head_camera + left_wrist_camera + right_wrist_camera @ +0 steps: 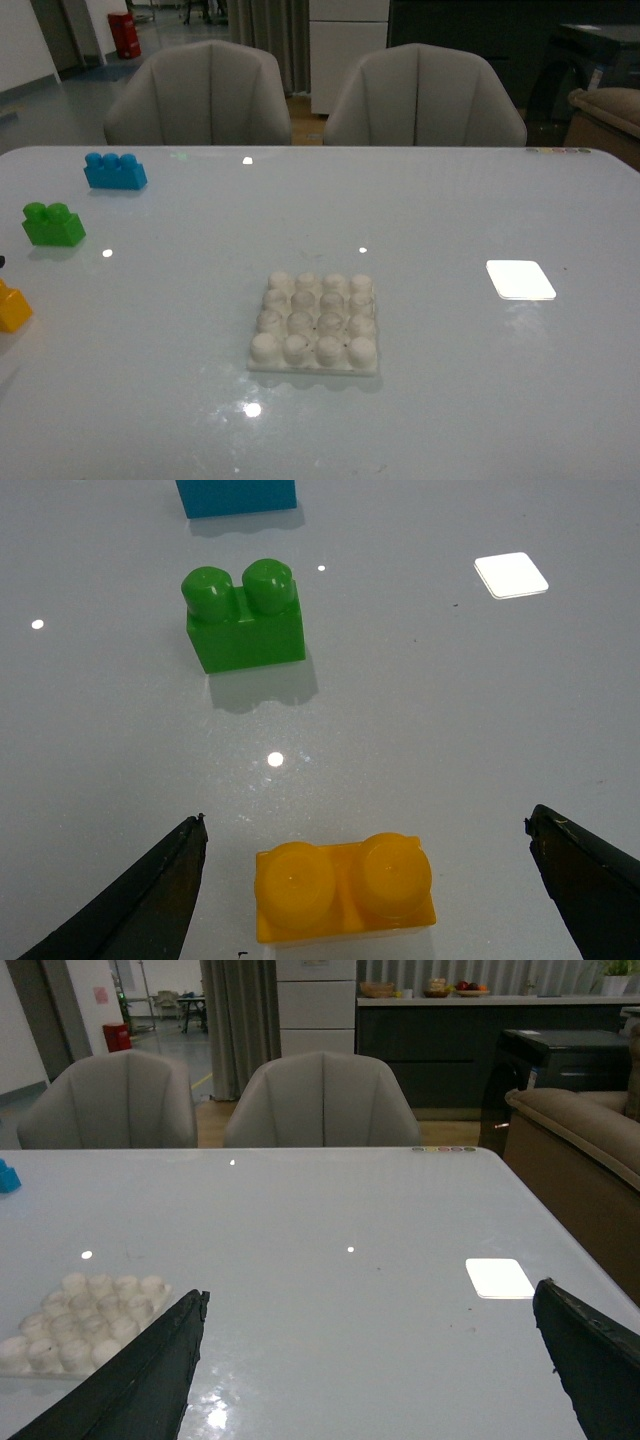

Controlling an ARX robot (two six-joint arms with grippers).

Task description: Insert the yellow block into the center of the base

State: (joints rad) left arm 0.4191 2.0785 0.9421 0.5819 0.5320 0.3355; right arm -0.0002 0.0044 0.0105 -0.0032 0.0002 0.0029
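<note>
Left wrist view shows your left gripper (pixel 365 825) spread wide and holding nothing, its dark fingers (pixel 150 900) standing either side of the yellow block (pixel 345 890) and clear of it on both flanks. That straddle looks set up so the jaws can close on the block's two ends. In the front view the block sits at the far left edge of the frame, partly cut off, so its angle is hard to judge there. The green brick (pixel 245 620) and blue brick (pixel 115 171) stand beyond it, well apart, and shouldn't foul the grasp. The base (pixel 314 322) lies flat at lower centre of the front view, every stud bare. Your right gripper (pixel 372 1290) is likewise wide open and empty above the table (pixel 450 200), with the base near one finger.
</note>
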